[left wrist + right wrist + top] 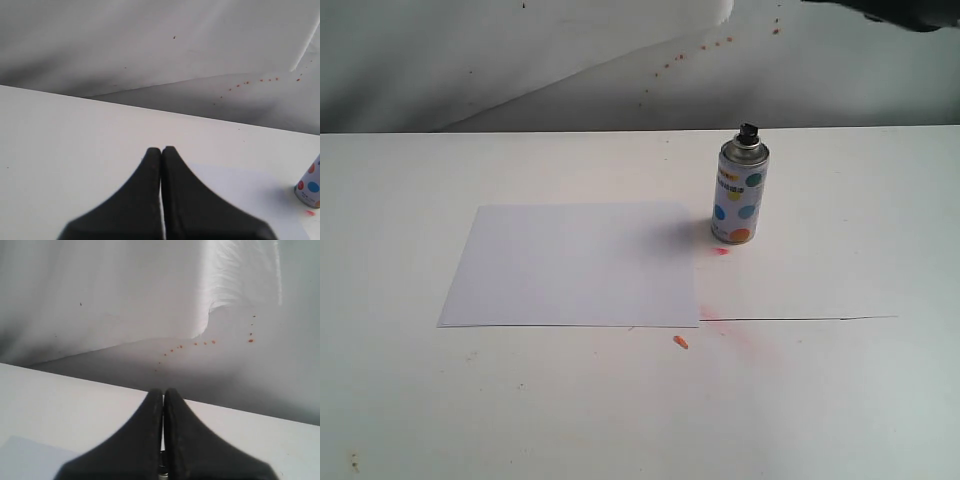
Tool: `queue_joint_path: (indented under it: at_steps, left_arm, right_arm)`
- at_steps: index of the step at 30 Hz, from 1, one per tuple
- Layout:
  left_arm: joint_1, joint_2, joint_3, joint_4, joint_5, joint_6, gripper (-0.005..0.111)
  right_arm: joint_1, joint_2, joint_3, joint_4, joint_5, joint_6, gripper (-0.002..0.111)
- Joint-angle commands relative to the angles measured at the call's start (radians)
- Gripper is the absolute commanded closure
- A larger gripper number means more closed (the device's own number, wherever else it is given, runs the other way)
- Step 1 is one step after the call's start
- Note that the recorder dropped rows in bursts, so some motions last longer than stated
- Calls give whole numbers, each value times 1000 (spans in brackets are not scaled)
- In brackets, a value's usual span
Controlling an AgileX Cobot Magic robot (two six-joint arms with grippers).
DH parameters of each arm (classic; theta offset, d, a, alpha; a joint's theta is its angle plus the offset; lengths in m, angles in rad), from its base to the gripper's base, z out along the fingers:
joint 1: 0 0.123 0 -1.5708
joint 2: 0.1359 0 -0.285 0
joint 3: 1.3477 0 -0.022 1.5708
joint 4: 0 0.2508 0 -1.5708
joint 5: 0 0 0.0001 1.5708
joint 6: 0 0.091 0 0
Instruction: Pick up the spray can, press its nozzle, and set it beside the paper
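**Can upright beside paper, both grippers closed**

One can point(740, 195) was seen on the white table point(420, 400). It stood upright with its long axis vertical and its black nozzle point(749, 130) at the top. Which way the nozzle opening faced could not be told. The can was placed just beside the far right corner of the paper point(575, 265), apart from it. One sheet of paper was counted, lying flat with its long edges running across the exterior view. Two orange smears were noted on the table: one point(723, 251) just in front of the can's base, the other point(681, 342) near the paper's near right corner.

Two grippers were counted. The left gripper point(161, 150) was seen with its black fingers pressed together, nothing held between them, raised above the table. The right gripper point(163, 391) was likewise closed tip to tip and gripped nothing. A white cloth point(520, 50) with orange specks was hung behind the table.
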Motion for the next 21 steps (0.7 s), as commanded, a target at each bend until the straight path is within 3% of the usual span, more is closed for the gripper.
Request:
queue_joint_path:
  at_steps: [1,6,13,21]
  left_arm:
    - [3,-5,4,3,-6,0,107]
    - [3,-5,4,3,-6,0,107]
    - [3,-5,4,3,-4,0,107]
    - [3,-5,4,3,-4,0,107]
  right_arm:
    - [-1,-15,-6,7,4,5,108]
    - [-1,-16,-6,-26,9,-7,108]
    - [-8,-131,-6,-81,297,-5,108]
    - [-8,-258,-6,-66,296,-5,108]
